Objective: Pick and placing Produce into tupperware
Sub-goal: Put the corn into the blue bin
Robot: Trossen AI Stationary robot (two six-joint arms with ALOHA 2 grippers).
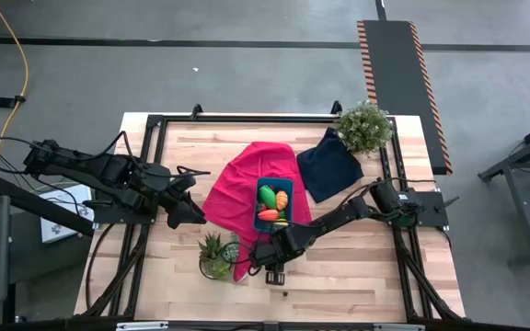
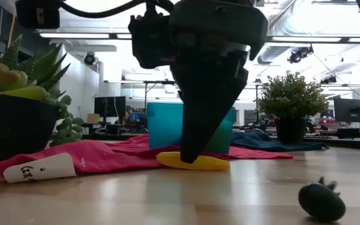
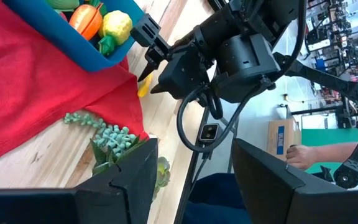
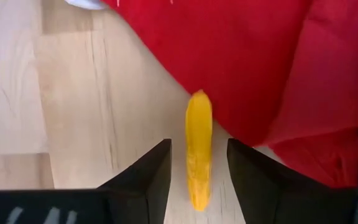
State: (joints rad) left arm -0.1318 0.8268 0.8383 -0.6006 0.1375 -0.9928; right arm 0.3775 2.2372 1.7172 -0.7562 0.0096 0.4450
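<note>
A long yellow toy piece (image 4: 197,158) lies flat on the wooden table just off the red cloth's near edge. My right gripper (image 4: 199,144) points down over it, open, one finger on each side with a gap to both. In the low view its fingertips (image 2: 192,153) reach down to the piece (image 2: 208,164). The teal tupperware (image 1: 259,198) rests on the red cloth and holds green (image 1: 267,195), orange (image 1: 282,199) and red-orange (image 1: 269,215) toys. My left gripper (image 1: 194,213) waits open at the cloth's left side, holding nothing.
The red cloth (image 1: 237,188) spreads under the tub, and a navy cloth (image 1: 328,165) lies toward the far right. A succulent pot (image 1: 215,256) stands close to the right gripper, a leafy plant (image 1: 364,127) at the far edge. A small dark lump (image 2: 320,200) lies near. A person's hand (image 3: 303,155) shows beyond the table.
</note>
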